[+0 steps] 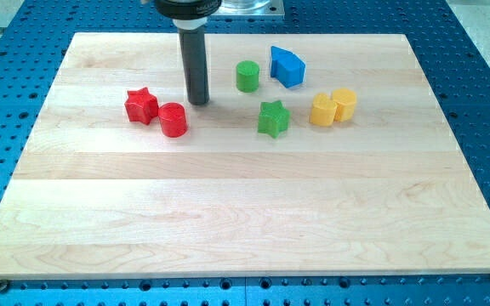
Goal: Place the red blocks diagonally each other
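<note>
A red star block [141, 105] and a red cylinder [173, 120] lie side by side, touching or nearly so, at the board's upper left; the cylinder is lower right of the star. My tip [198, 102] stands just up and right of the red cylinder, a small gap away from it. The dark rod rises straight up to the view's top.
A green cylinder [247, 76] and a blue block [287, 66] lie right of the rod. A green star [273, 118] sits below them. Two yellow blocks [323, 110] [344, 104] touch each other further right. The wooden board [245, 212] rests on a blue perforated table.
</note>
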Tool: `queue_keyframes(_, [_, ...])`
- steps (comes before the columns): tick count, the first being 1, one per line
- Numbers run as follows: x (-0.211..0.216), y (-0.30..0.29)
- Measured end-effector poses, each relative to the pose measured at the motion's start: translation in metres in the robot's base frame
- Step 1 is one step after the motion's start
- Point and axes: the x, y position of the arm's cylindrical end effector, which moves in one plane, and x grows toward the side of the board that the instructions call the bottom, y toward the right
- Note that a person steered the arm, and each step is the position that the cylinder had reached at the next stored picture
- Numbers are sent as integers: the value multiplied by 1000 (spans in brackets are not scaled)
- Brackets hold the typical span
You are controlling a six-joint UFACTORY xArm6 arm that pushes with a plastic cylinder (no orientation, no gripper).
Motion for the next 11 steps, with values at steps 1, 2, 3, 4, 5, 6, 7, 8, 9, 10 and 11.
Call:
queue_keyframes(1, [72,-6])
queue_keyframes(2, [98,-7])
queue_keyframes(3, [90,-18])
queue_keyframes(4, [63,-15])
queue_keyframes(5, [64,-37])
queue_keyframes(6, [72,-107])
queue_keyframes(7, [77,-164])
queue_keyframes(8, [78,-173])
queue_keyframes(9, [44,-111])
queue_keyframes(10, [37,-56])
queue_keyframes(11, [18,-68])
